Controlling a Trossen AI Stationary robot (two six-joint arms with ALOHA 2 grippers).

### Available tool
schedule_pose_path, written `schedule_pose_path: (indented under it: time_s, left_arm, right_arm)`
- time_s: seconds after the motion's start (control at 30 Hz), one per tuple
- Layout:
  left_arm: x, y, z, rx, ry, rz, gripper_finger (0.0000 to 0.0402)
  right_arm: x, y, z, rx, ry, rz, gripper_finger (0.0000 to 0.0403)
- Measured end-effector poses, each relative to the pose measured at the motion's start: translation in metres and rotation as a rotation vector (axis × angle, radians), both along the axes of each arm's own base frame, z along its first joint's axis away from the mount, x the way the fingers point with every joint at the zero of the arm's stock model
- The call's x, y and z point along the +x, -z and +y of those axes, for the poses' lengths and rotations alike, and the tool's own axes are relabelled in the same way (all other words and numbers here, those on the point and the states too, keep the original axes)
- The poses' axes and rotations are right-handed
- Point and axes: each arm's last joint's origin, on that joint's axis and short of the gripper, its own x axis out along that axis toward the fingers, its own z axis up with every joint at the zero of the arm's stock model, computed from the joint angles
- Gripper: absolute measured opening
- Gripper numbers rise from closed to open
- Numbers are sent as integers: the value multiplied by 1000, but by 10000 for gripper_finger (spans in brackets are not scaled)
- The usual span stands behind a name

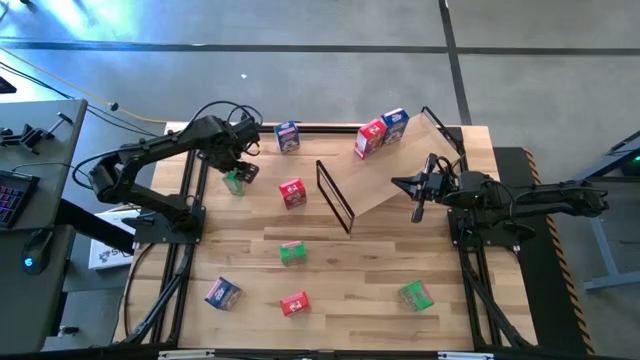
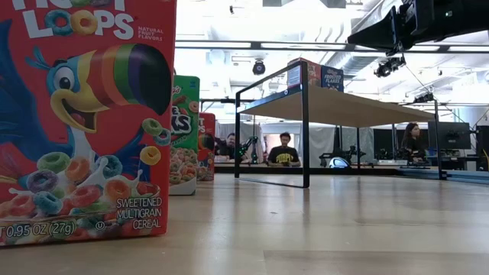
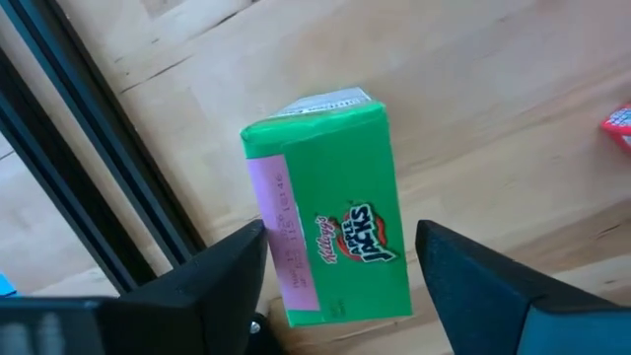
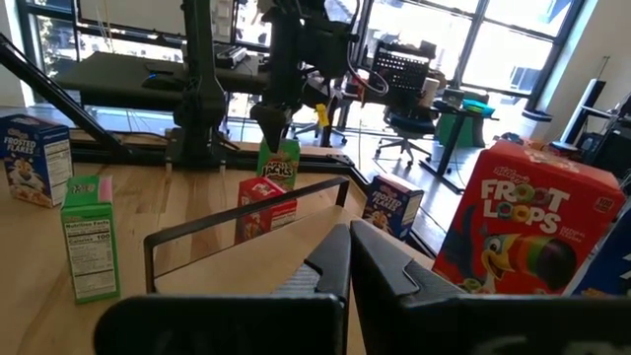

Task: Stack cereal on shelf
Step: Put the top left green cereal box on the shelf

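Observation:
A green cereal box point(image 3: 330, 222) stands upright on the table at the far left point(image 1: 235, 182). My left gripper point(image 3: 340, 247) points straight down over it, open, one finger on each long side of the box and close to it; I see no clear touch. The shelf point(image 1: 400, 170), a tilted wooden board on a black wire frame point(image 1: 335, 195), carries a red box point(image 1: 370, 138) and a blue box point(image 1: 395, 125) at its far end. My right gripper point(image 1: 397, 182) hangs level and shut over the shelf's right part point(image 4: 350, 256).
Loose boxes on the table: blue point(image 1: 287, 136) at the far edge, red point(image 1: 292, 193) beside the shelf frame, green point(image 1: 292, 252) in the middle, and blue point(image 1: 222, 293), red point(image 1: 295, 303) and green point(image 1: 415, 295) near the front. A black rail point(image 3: 108, 187) runs beside the green box.

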Motion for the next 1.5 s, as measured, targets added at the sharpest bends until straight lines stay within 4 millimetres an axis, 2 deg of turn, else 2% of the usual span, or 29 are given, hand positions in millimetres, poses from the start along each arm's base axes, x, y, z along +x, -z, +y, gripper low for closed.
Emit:
schedule_pose_path:
  time_s: [0.53, 1.07, 1.5]
  left_arm:
    - [3, 0, 2, 27, 51, -24, 218]
    - [4, 0, 3, 33, 52, -28, 213]
    - [3, -1, 3, 32, 90, -23, 173]
  right_arm:
    - [0, 1, 1, 1, -26, 5, 0]
    - [0, 1, 1, 1, -26, 6, 0]
    - [0, 1, 1, 1, -26, 15, 0]
